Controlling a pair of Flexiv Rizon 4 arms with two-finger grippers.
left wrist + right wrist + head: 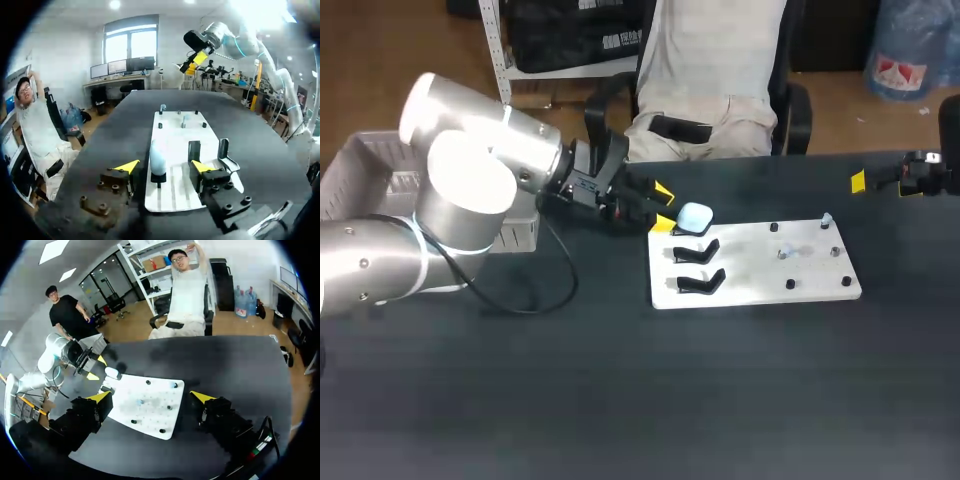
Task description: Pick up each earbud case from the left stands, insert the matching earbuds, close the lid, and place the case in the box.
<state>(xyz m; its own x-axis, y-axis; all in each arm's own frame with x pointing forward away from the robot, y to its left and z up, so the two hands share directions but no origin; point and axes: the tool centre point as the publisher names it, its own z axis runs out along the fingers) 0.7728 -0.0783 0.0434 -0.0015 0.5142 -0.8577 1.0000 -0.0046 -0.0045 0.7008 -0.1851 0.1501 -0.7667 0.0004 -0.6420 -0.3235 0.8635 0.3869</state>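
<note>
A light-blue earbud case (pixel 695 215) sits shut on the rearmost of three black stands at the left end of the white board (pixel 760 280). My left gripper (pixel 663 206) is at that stand, open. In the left wrist view the case (pixel 157 156) stands between the yellow fingertips (pixel 127 166), with a gap on each side. The other two stands (pixel 698 250) (pixel 701 283) are empty. Small earbuds (pixel 827 218) (pixel 783 253) rest on pegs at the board's right end. My right gripper (pixel 880 181) hangs open at the table's far right edge, away from the board (pixel 155 420).
A grey slatted box (pixel 360 170) stands at the table's left edge behind my left arm. A black cable (pixel 555 285) loops on the table beside the left arm. Dark bare tabletop (pixel 650 400) lies in front of the board.
</note>
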